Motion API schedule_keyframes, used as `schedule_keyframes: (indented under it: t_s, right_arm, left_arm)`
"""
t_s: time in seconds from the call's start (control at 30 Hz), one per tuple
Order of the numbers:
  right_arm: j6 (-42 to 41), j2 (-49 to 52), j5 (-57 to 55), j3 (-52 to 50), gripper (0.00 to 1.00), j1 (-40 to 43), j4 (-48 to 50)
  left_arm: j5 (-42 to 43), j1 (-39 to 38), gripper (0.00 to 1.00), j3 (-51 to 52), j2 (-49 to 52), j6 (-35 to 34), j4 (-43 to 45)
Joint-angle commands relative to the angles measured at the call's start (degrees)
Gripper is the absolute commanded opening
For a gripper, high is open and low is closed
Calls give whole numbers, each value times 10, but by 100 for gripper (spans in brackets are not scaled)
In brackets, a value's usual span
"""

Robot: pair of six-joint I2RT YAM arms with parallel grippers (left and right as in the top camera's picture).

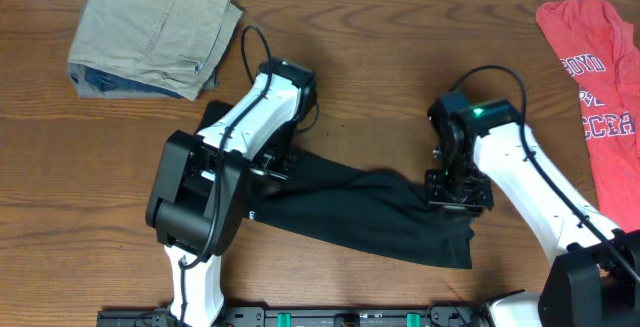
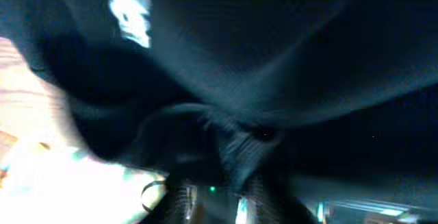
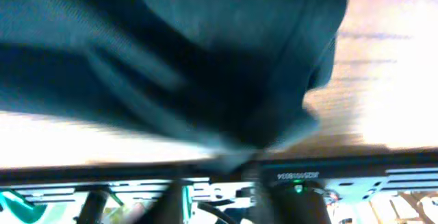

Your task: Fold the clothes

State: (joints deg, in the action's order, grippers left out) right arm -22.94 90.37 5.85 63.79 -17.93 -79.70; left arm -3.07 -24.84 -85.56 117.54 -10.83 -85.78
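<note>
The clothes, a black shirt [image 1: 360,212], lie bunched in a long band across the table's front middle. My left gripper [image 1: 280,162] sits on its left end and my right gripper [image 1: 457,192] on its right end. In the left wrist view, dark fabric [image 2: 274,59] fills the frame and gathers into a pinch just above my fingers [image 2: 186,202]; a blurred white patch [image 2: 130,11] shows at the top. Blur hides how the jaws stand. In the right wrist view the shirt [image 3: 205,59] hangs close over the lens, and the jaws are lost in blur.
Folded khaki trousers [image 1: 155,32] lie at the back left. A red T-shirt [image 1: 600,77] with white lettering lies along the right edge. Bare wooden table [image 1: 370,87] lies between them behind the shirt. A dark rail [image 1: 350,317] runs along the front edge.
</note>
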Motion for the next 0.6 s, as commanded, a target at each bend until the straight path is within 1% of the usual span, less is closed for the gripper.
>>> schedule_keyframes:
  t_s: [0.0,0.03,0.1,0.13,0.17,0.23,0.27,0.3,0.43,0.47,0.5,0.53,0.57]
  right_arm:
    - [-8,-9,0,-9,66,-9,2]
    - [-9,-9,0,-9,73,-9,2]
    - [-8,-9,0,-8,86,-8,2]
    - [-8,-9,0,-8,95,-7,2]
    - [-8,-9,0,-7,99,-5,2]
    - [-8,-9,0,-3,99,1,2]
    - [-7,-9,0,-1,99,5,2]
    - [-5,-9,0,0,99,8,3]
    - [-5,-9,0,1,99,18,12]
    - [-5,-9,0,1,99,18,16]
    - [-5,-9,0,1,99,17,18]
    - [-5,-9,0,1,99,17,21]
    - [-5,-9,0,1,99,17,24]
  left_arm:
    - [-6,3,43,9,-7,-6,1]
    - [-7,3,45,9,-7,-6,2]
    - [-7,3,46,9,-7,-6,2]
    - [-7,3,46,9,-7,-5,2]
    - [-7,3,46,8,-7,-5,2]
    - [-6,3,44,1,-7,-6,-4]
    - [-6,3,41,-7,-7,-6,-7]
    - [-6,3,40,-14,-8,-7,-9]
    - [-5,3,40,-37,-9,-7,10]
    - [-4,3,48,-37,-9,-6,30]
    - [-4,3,84,-37,-9,-6,46]
    - [-4,3,98,-37,-8,-6,63]
    - [-4,3,98,-36,-7,-6,86]
